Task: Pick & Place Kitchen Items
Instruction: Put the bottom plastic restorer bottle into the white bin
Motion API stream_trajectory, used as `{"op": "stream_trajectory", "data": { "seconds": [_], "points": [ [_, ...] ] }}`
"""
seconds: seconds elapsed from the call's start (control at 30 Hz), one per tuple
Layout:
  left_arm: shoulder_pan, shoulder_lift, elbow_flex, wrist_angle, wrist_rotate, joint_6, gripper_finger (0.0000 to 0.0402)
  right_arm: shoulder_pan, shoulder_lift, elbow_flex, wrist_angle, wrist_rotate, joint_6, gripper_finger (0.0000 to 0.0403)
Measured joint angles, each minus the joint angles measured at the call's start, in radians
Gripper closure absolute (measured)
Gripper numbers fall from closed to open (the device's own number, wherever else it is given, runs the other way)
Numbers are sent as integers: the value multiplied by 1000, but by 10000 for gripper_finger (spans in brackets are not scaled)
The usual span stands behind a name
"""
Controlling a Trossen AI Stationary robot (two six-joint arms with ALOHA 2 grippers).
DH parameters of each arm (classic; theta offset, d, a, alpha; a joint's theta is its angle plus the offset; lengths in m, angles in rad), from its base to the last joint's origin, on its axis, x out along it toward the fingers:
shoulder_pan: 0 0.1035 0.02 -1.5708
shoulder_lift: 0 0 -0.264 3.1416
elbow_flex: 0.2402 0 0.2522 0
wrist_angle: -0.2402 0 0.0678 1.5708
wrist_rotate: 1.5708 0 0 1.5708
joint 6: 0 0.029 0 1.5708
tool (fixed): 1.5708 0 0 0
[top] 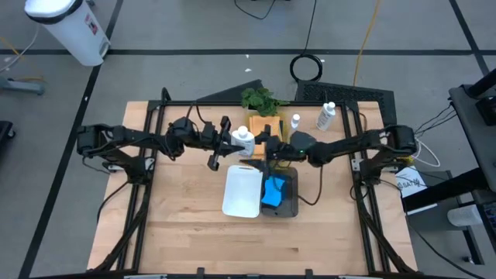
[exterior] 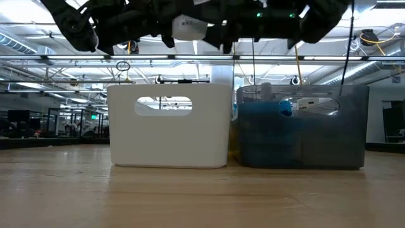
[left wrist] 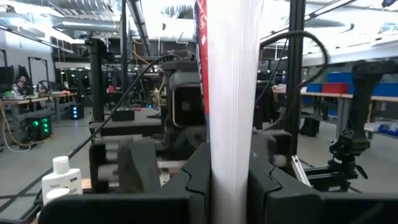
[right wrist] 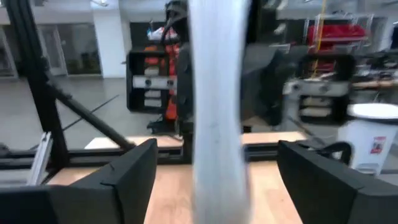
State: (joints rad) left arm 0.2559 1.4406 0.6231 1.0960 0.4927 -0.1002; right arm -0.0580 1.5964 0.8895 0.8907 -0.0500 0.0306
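My left gripper point(top: 235, 142) is shut on a white capped bottle point(top: 245, 141), held in the air over the far end of the white bin point(top: 242, 192); the bottle also shows in the low view point(exterior: 188, 26). My right gripper point(top: 263, 146) is open, with one finger on each side of the same bottle point(right wrist: 214, 106), apart from it. Blue sponges point(top: 273, 191) lie in the dark bin point(top: 291, 194). Two more white bottles point(top: 296, 122) point(top: 326, 116) rest on the table at the far right. An orange-tan cloth point(top: 256, 124) lies near the plant. My left gripper pinches the bottle's body point(left wrist: 230, 143) between its two fingers point(left wrist: 196, 177), which come level from the table's left. The bottle is lifted clear, above the bins. Which end of the bottle the fingers are nearer I cannot tell.
The white bin point(exterior: 169, 125) and dark bin point(exterior: 302, 126) stand side by side at the table's middle. A leafy green plant point(top: 260, 98) stands at the far edge. Bare wood lies toward the near, left and right edges.
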Motion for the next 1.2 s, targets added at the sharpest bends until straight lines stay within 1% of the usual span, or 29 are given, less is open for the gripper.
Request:
{"op": "stream_trajectory", "data": {
  "seconds": [0.13,0.2,0.27,0.4,0.6,0.67,0.77,0.83,0.9,1.0,1.07,1.13,1.2],
  "points": [
    [-15,0,0,-3,-5,20,358,6,70,44,1,-1,-26,99],
    [-22,0,0,-3,-5,20,358,7,91,55,26,12,-44,107],
    [-24,0,0,-3,-4,19,358,8,101,56,27,46,-64,121],
    [-23,0,0,-8,-8,18,357,7,109,56,31,53,-76,169],
    [-22,0,1,-19,-12,19,357,9,108,56,40,48,-77,272],
    [-22,0,1,-25,-20,13,356,9,108,56,39,49,-78,299],
    [-22,-2,2,-54,-26,-35,344,9,108,56,29,50,-70,304],
    [-17,-8,5,-92,-32,-81,323,8,107,56,4,50,-59,307],
    [3,-52,6,-181,-11,-101,291,8,93,56,-50,48,-60,312],
    [25,-140,40,-358,15,-92,228,7,80,57,-105,49,-61,303],
    [38,-212,78,-542,14,-67,186,7,82,57,-140,49,-61,302],
    [40,-260,149,-737,-13,-17,148,7,86,55,-150,49,-64,306],
    [40,-297,239,-979,-48,35,119,7,82,55,-153,49,-74,312]
  ]
}}
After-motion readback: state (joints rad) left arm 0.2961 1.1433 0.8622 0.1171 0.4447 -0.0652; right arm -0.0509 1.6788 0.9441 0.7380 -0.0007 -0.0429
